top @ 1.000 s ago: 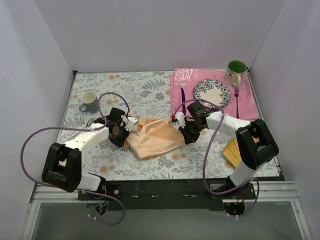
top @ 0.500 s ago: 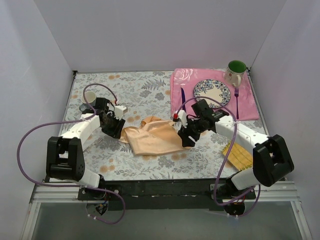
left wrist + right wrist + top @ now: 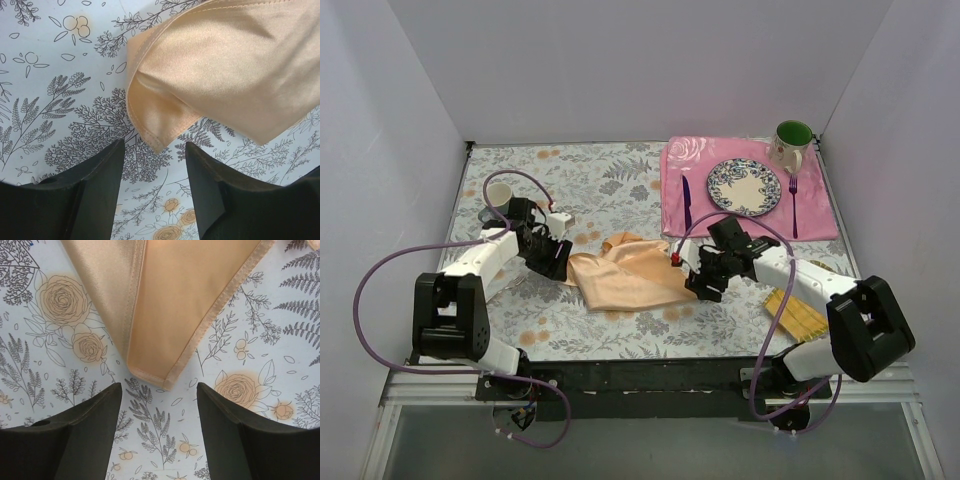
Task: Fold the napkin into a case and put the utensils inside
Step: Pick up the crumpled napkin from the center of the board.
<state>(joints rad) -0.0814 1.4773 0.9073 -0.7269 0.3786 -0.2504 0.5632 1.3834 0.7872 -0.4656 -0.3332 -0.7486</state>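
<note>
The peach-orange napkin (image 3: 625, 278) lies loosely folded and crumpled on the floral tablecloth between both arms. My left gripper (image 3: 563, 262) stands open just off its left corner; in the left wrist view that napkin corner (image 3: 156, 142) points into the gap of the gripper (image 3: 154, 155), touching neither finger. My right gripper (image 3: 695, 282) is open at the napkin's right corner; in the right wrist view the hemmed napkin tip (image 3: 167, 380) lies just ahead of the open gripper (image 3: 159, 392). The purple knife (image 3: 686, 203) and fork (image 3: 793, 205) lie on the pink placemat either side of the plate.
A patterned plate (image 3: 744, 187) and a green mug (image 3: 791, 143) sit on the pink placemat (image 3: 820, 215) at the back right. A grey cup (image 3: 498, 195) stands at the far left behind the left arm. A yellow ribbed mat (image 3: 798, 312) lies under the right arm.
Both grippers went from shut to open and let go of the napkin. Both moved only a little, and the cloth lies about as crumpled as before.
</note>
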